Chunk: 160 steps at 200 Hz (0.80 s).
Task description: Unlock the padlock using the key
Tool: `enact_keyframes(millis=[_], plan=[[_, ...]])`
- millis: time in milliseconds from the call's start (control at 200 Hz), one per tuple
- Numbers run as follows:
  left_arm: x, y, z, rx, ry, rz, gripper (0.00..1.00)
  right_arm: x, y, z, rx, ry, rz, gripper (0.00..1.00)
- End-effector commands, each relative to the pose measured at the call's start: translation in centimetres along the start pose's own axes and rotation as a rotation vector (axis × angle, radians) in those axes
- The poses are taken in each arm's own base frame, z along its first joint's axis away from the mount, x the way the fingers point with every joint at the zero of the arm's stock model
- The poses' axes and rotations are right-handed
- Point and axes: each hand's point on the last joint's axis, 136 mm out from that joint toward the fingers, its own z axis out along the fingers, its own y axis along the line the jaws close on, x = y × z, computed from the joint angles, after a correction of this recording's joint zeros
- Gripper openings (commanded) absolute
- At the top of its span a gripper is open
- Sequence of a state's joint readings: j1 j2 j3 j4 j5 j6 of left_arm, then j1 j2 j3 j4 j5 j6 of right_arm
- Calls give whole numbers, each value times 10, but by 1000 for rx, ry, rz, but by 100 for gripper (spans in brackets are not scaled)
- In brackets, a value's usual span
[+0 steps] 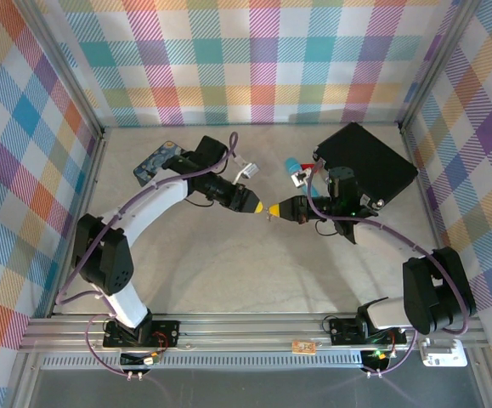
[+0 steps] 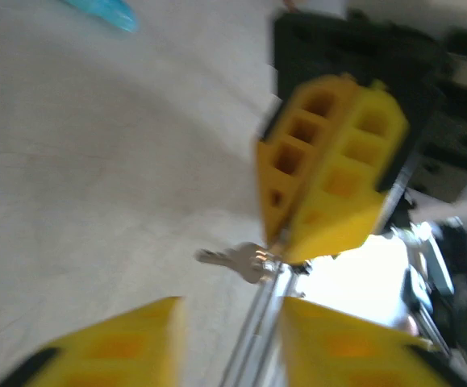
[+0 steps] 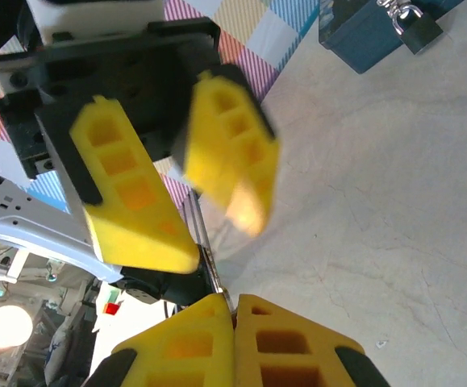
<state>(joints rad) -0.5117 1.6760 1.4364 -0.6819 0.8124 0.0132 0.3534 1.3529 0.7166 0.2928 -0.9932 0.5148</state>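
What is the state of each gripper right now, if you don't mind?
Left gripper: open, fingers apart.
Right gripper: closed, pinching the key at its tips.

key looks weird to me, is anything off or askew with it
The small silvery key sticks out sideways from the tips of the shut right gripper, a thin wire loop trailing between the fingers of the open left gripper. It is held mid-air, apart from the small dark padlock on the blue tin box. Nothing looks damaged.
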Motion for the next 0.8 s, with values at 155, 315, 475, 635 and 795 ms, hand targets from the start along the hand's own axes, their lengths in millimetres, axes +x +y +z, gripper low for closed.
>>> enact_keyframes(millis=[155, 315, 475, 635, 795], plan=[[-71, 82, -92, -341, -496, -202, 98, -1, -14, -10, 144, -111, -55, 0], [-98, 133, -146, -496, -685, -303, 100, -3, -41, -21, 378, -229, -90, 0], [-99, 196, -201, -741, -771, -361, 100, -7, -58, -33, 543, -300, -85, 0], [-94, 260, -241, -983, -769, -363, 100, -5, -76, -36, 611, -304, -13, 0], [-80, 323, -266, -1086, -712, -453, 100, -2, -75, -24, 563, -248, 2, 0]])
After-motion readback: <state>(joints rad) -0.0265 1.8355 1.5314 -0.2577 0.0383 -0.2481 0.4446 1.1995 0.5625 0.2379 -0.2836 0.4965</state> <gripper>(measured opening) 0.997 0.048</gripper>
